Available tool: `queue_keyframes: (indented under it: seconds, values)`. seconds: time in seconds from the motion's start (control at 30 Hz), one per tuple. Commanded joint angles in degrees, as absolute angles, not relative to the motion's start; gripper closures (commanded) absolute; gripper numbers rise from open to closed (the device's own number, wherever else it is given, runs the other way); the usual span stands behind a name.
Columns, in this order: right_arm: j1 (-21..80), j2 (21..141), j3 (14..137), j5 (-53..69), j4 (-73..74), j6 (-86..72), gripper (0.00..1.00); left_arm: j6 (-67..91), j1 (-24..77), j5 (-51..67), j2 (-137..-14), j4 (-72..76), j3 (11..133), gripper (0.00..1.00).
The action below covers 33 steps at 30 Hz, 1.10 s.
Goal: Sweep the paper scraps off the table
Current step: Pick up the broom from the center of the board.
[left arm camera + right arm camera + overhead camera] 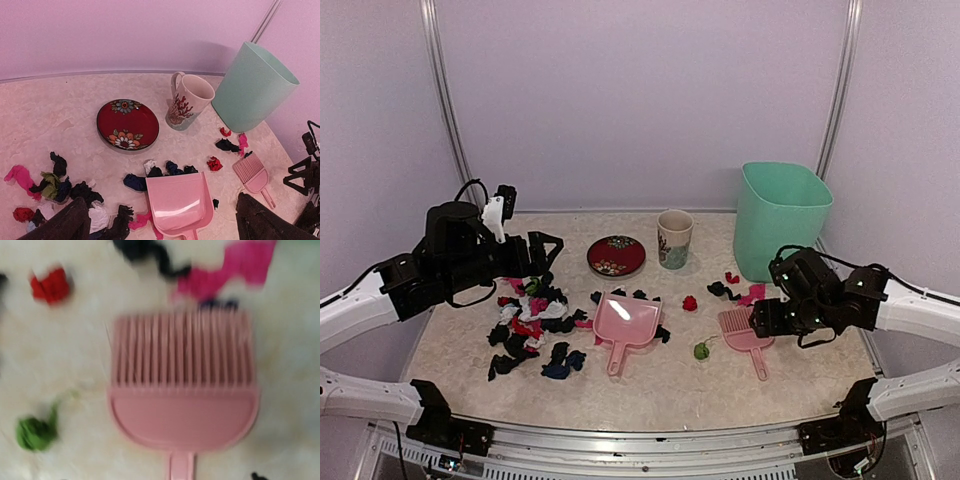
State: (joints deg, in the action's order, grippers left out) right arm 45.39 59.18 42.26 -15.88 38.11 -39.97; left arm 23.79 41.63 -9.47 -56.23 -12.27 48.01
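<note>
Starting at nine o'clock on the table [650, 395]: left gripper [544, 258] poised with fingers spread wide, clamped on nothing, high above the far edge of the thickest heap of paper scraps [530, 325], mostly black with red, pink, white and blue bits, sprawled from nine towards seven o'clock. Moving to the centre: pink dustpan [625, 322] lying flat, mouth towards twelve, handle towards six, a short row of dark scraps touching its mouth. Beyond it at twelve o'clock, red plate [616, 255] and cup [674, 238], both apart from the litter. Further right, a lone red scrap [690, 302] and a green scrap [702, 351], then pink brush [745, 332] at about four o'clock, tines towards twelve, black and pink scraps just past them, near the foot of the green bin [782, 218]. Over the brush, right gripper [767, 318]; fingers outside its own blurred wrist view, but still apart, and closing. Judging by looks: scraps feather-light, soft, crumpled, likely to skitter or snag, so best pushed in low, slow strokes, not pinched singly; brush and dustpan stiff plastic, best taken by the narrow handles.
</note>
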Motion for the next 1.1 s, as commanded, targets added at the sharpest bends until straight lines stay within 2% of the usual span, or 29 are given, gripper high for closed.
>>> queue_keyframes:
  seconds: [0.0,0.3,1.07]
  values:
    - [46.7,61.8,38.2,-11.9,37.5,-44.7,0.25,23.7,41.9,-9.8,-56.5,-10.4,47.2,0.01]
    - [46.7,63.7,31.3,-9.5,29.4,-46.8,0.34,24.1,41.9,-10.8,-56.5,-11.3,47.1,0.01]
    - [46.7,75.8,30.5,-13.1,23.0,-48.7,0.50,24.4,41.9,-11.2,-57.5,-11.8,48.2,0.01]
